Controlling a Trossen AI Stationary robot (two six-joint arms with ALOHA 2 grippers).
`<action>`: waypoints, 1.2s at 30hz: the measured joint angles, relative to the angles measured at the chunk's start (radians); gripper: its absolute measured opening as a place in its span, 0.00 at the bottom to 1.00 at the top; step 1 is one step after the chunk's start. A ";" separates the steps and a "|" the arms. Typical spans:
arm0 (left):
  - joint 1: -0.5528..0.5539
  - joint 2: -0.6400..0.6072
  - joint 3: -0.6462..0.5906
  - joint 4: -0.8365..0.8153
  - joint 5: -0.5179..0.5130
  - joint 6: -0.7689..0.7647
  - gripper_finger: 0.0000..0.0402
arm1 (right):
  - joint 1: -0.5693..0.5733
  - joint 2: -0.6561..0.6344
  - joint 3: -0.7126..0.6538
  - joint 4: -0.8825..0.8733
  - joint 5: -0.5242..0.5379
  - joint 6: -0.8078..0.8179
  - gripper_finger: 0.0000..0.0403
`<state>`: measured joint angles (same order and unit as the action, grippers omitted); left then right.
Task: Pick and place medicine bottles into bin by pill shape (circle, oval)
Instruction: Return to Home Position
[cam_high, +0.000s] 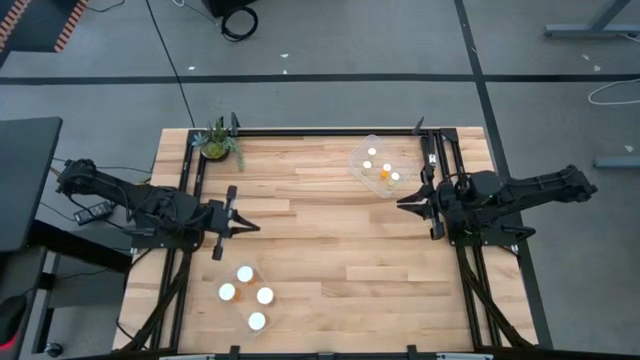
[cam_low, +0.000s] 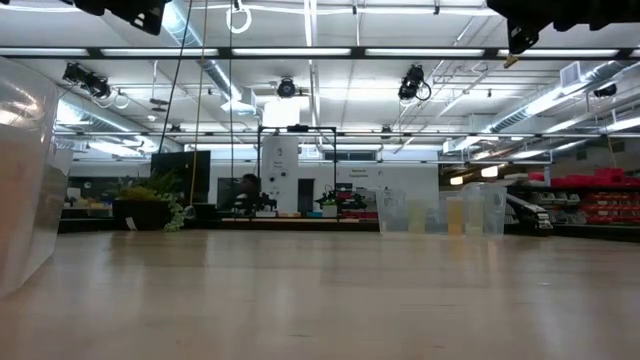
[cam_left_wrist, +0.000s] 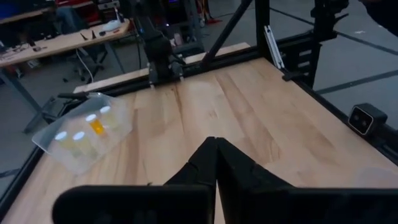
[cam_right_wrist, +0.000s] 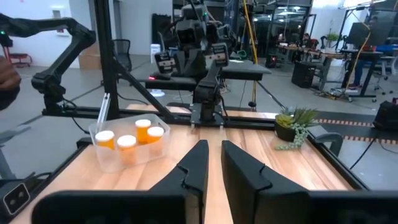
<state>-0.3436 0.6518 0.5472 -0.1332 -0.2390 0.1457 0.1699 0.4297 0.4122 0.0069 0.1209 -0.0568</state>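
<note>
Several orange medicine bottles with white caps stand in a clear bin (cam_high: 246, 296) at the table's near left, which also shows in the right wrist view (cam_right_wrist: 127, 148). Several more stand in a second clear bin (cam_high: 382, 165) at the far right, which also shows in the left wrist view (cam_left_wrist: 84, 134). My left gripper (cam_high: 252, 227) hovers shut and empty at mid-left, above the wood. My right gripper (cam_high: 403, 201) hovers empty at mid-right, its fingers a narrow gap apart (cam_right_wrist: 215, 155). No loose bottle shows on the table.
A small potted plant (cam_high: 217, 141) stands at the table's far left corner. Black frame rails (cam_high: 190, 180) run along the table's left, right and far edges. Bare wood (cam_high: 330, 240) lies between the two grippers.
</note>
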 joint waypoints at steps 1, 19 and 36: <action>0.000 0.000 0.000 0.001 0.000 0.002 0.02 | 0.000 -0.001 0.000 0.001 0.001 0.000 0.13; 0.074 -0.163 0.000 -0.074 -0.015 0.051 0.01 | -0.065 -0.001 0.178 -0.128 -0.022 -0.031 0.13; 0.263 -0.250 0.000 -0.105 -0.015 0.104 0.01 | -0.142 -0.001 0.311 -0.268 -0.023 -0.061 0.13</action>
<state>-0.0802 0.4019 0.5476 -0.2383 -0.2538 0.2501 0.0284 0.4287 0.7236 -0.2616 0.0982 -0.1177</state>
